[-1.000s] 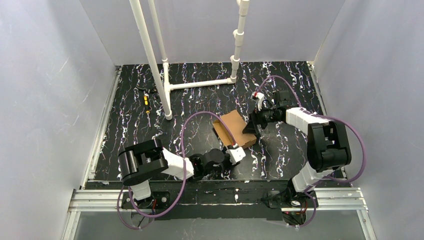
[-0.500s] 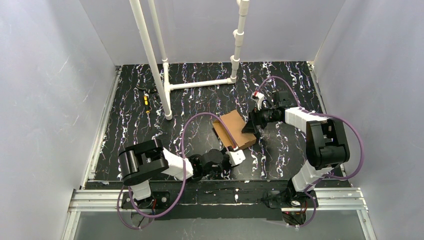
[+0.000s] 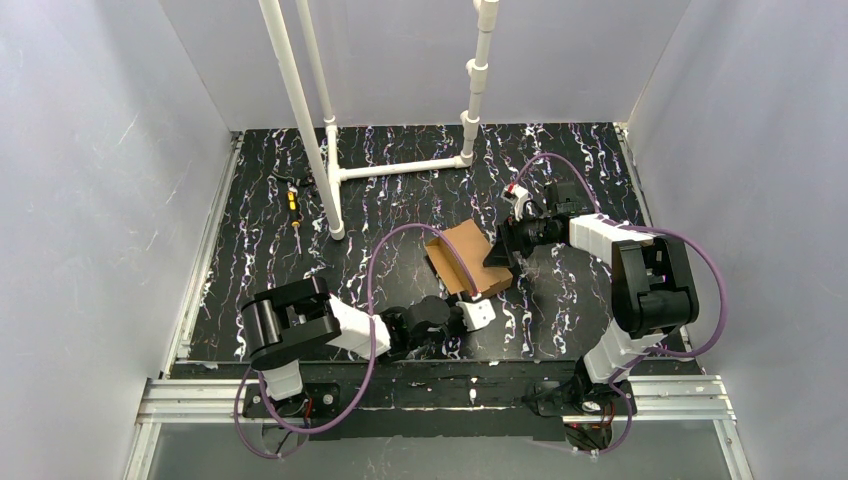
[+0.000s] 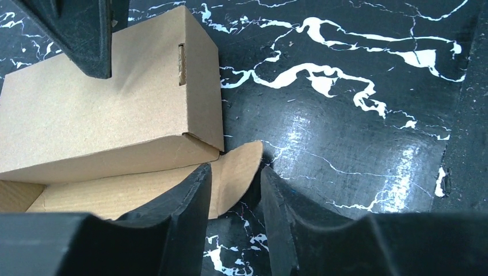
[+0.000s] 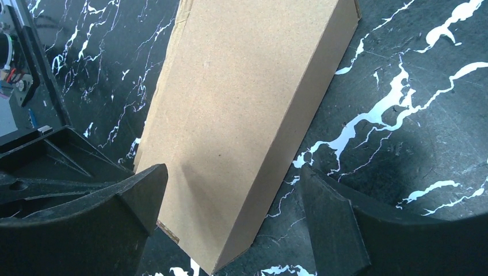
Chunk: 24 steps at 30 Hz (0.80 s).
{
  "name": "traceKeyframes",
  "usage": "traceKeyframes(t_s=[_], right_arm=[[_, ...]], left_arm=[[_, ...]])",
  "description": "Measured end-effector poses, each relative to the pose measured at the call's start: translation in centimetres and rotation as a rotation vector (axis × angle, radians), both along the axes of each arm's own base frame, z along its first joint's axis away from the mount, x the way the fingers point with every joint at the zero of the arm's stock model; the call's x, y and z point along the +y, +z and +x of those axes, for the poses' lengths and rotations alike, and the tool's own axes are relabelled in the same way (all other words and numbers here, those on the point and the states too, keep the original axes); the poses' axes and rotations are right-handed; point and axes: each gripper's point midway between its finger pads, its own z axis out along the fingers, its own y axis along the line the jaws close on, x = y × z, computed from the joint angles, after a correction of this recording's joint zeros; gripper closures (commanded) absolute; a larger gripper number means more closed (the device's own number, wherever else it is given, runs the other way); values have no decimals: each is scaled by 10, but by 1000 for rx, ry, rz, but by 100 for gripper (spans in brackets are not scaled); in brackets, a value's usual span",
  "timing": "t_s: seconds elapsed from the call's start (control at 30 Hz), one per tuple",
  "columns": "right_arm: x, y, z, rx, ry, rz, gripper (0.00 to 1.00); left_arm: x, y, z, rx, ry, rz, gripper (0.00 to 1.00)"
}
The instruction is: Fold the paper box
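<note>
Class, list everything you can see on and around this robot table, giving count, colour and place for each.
box: one, brown, mid-table between the grippers
pipe frame: one, white, back of table
small bits: a few, black and yellow, back left
table: one, black with white veins
walls: three, grey, left, back, right
rail: one, silver, near edge
cables: purple, one on each arm
arms: two, black and white, near edge
left gripper: black, at box's near flap
right gripper: black, open, astride the box
</note>
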Motion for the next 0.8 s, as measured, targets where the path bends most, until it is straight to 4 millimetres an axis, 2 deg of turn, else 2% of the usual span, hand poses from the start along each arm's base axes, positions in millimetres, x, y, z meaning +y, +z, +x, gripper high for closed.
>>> traceKeyframes(t_s=[0.27, 0.47, 0.8], right_arm=[[0, 0, 0, 1, 2, 3, 5], [1, 1, -1, 1, 4, 6, 5], [1, 1, -1, 3, 7, 9, 4]], left_arm=[[6, -3, -7, -1, -35, 16, 59], [8, -6, -5, -34, -51, 56, 65], [1, -5, 2, -79, -66, 98, 74]])
